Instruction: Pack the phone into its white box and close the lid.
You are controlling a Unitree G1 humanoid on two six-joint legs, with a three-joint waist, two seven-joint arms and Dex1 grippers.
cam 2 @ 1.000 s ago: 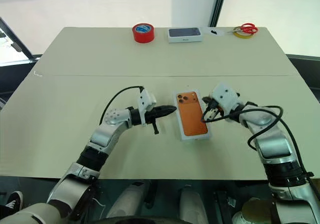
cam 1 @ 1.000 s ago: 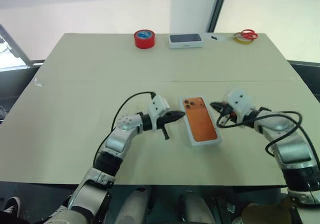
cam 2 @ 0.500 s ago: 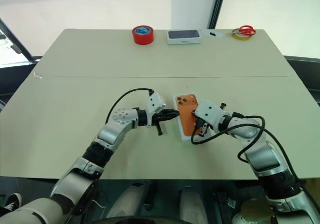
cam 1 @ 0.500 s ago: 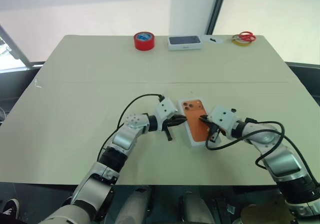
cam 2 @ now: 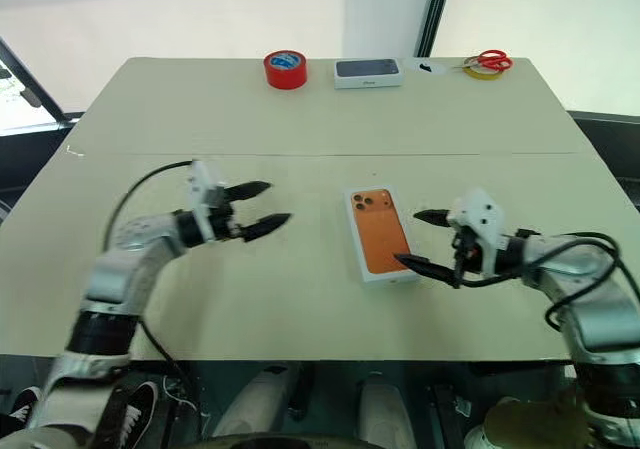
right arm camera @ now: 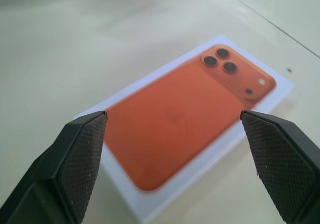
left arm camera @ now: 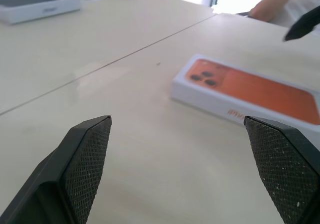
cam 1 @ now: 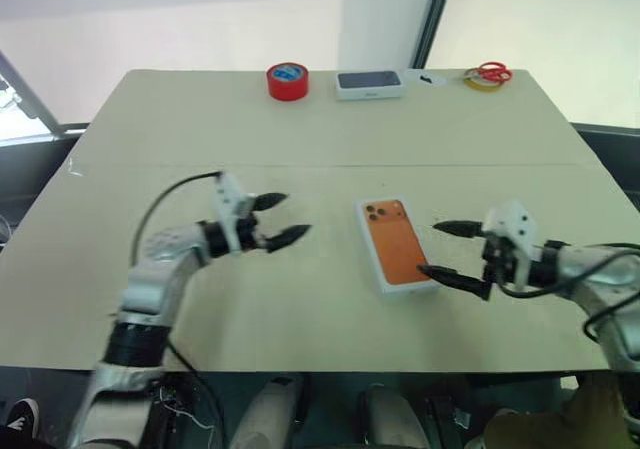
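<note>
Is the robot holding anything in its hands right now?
No, nothing is held. Both the left gripper and the right gripper have their fingers open in the air, apart from the closed white cardboard box with the orange phone printed on its lid.

You see the lid (cam 2: 379,234) as white with an orange phone printed on its face, three dark lenses at one corner, lying on the pale beige table (cam 2: 300,119). At the far edge you have a red tape roll (cam 2: 286,68) with a blue core, a white box printed with a dark phone (cam 2: 368,71), and red-handled scissors (cam 2: 490,61). Your gripper fingers (left arm camera: 87,159) are black with a fine crosshatch.
</note>
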